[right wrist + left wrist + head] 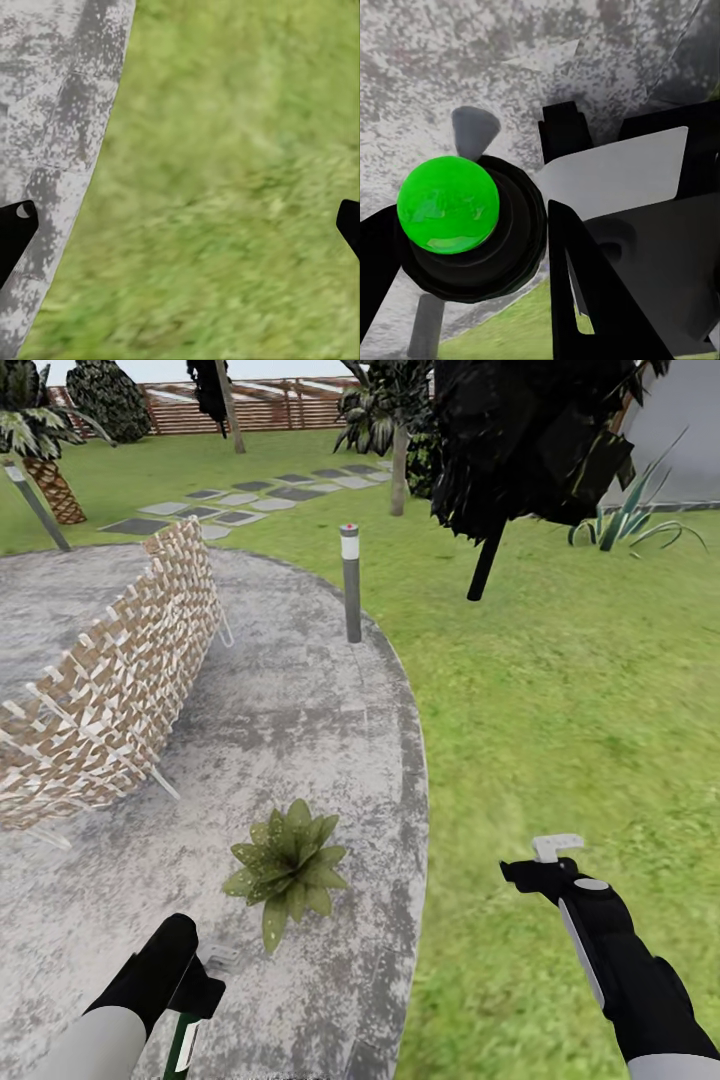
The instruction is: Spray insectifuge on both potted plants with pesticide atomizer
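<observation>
A potted plant (288, 865), a rosette of speckled pointed green leaves, stands on the round grey stone patio (300, 700) just ahead of me; its leaves hide the pot. My left gripper (205, 975) hangs low at the near left, a short way short of the plant, shut on the pesticide atomizer (183, 1045), whose dark green body with a white label pokes out below it. In the left wrist view the atomizer (450, 217) appears end-on as a bright green dome in a black collar beside the black fingers (585, 300). My right gripper (545, 860) stands open over the lawn, holding nothing.
A curved wicker seat (110, 670) rises on the patio's left. A grey bollard lamp (350, 582) stands at the patio's far edge. Lawn (560, 690) spreads to the right, with a dark tree (520, 440), an agave (630, 520), stepping stones (240, 500) and a fence (260, 405) beyond.
</observation>
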Motion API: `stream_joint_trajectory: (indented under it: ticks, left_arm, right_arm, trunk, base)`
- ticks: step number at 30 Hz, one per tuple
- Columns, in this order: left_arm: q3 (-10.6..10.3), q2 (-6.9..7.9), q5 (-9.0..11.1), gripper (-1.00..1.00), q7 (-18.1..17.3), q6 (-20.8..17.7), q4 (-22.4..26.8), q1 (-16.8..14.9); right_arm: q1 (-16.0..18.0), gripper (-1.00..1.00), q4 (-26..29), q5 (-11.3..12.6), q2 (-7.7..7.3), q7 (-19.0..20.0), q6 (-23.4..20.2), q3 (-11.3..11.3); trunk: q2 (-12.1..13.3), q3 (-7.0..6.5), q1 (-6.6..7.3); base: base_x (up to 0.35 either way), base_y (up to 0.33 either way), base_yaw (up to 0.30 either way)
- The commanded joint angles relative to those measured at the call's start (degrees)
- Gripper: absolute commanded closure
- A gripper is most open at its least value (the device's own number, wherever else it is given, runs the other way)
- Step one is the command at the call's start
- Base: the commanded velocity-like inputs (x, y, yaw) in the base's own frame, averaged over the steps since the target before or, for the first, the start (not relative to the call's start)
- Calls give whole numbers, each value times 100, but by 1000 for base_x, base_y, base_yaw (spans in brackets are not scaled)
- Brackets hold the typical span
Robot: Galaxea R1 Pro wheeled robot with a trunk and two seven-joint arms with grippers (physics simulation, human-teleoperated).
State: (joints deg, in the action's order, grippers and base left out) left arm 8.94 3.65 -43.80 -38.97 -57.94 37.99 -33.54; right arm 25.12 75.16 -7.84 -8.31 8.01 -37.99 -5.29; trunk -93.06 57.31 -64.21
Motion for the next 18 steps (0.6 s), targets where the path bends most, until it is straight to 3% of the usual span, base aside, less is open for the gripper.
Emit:
stream_joint_trajectory:
  ticks: [1, 11, 18]
  left_arm:
    - [20, -4, -59, 100, -58, -16, 6, -3]
    - [27, 0, -59, 100, -58, -16, 6, 4]
    - [41, 12, -59, 100, -58, -16, 6, 5]
  right_arm:
    - [1, -100, 7, -60, 2, 54, -24, -7]
    - [1, -100, 7, -60, 1, 53, -24, -7]
    - [1, -100, 3, -60, 2, 52, -24, -7]
  trunk:
    - [-2, 6, 1]
    - [-2, 26, 1]
    - [-2, 39, 1]
  base:
    - [0, -263, 267]
    - [0, -327, 263]
    - [0, -296, 50]
